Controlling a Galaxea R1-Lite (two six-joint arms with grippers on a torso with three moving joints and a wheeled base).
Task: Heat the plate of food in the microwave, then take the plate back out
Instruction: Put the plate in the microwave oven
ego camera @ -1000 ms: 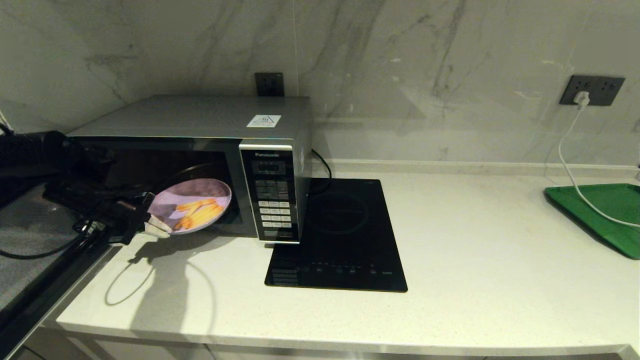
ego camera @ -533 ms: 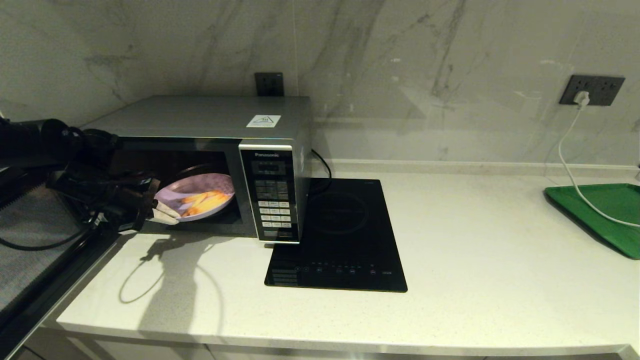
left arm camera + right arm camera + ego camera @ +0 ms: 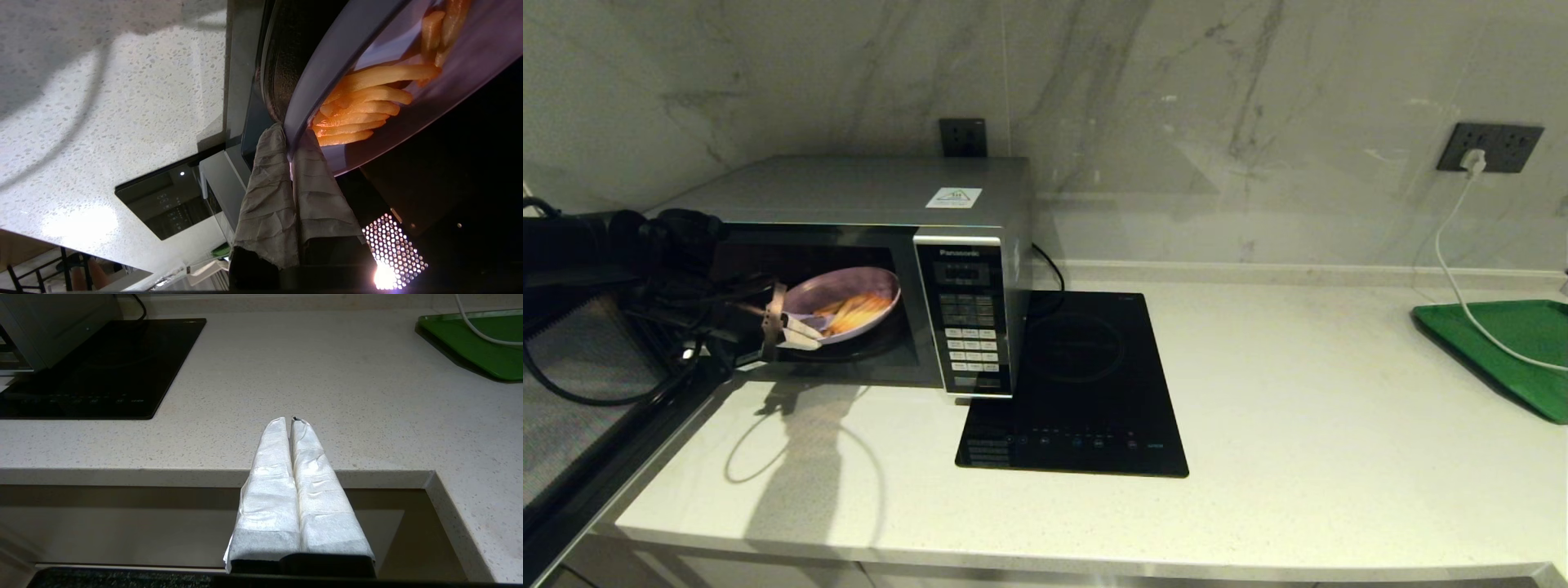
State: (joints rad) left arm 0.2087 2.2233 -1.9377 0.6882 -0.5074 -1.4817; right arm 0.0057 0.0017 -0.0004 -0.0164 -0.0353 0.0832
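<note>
The silver Panasonic microwave (image 3: pixel 849 192) stands at the back left of the counter with its cavity open. The pale lilac plate (image 3: pixel 845 292) with orange-yellow fries (image 3: pixel 854 312) is inside the cavity, tilted slightly, just above the dark turntable (image 3: pixel 866 347). My left gripper (image 3: pixel 796 333) is shut on the plate's near-left rim. In the left wrist view its cloth-wrapped fingers (image 3: pixel 265 183) pinch the rim (image 3: pixel 327 69) beside the fries (image 3: pixel 359 110). My right gripper (image 3: pixel 291 420) is shut and empty, parked off the counter's front edge.
A flat black induction hob (image 3: pixel 1078 384) lies right of the microwave. A green tray (image 3: pixel 1503 343) sits at the far right with a white cable (image 3: pixel 1450 261) running across it. The microwave door (image 3: pixel 572 425) is swung out to the left.
My left gripper has carried the plate from the mouth of the opening up and further into the cavity. The plate is still tilted.
</note>
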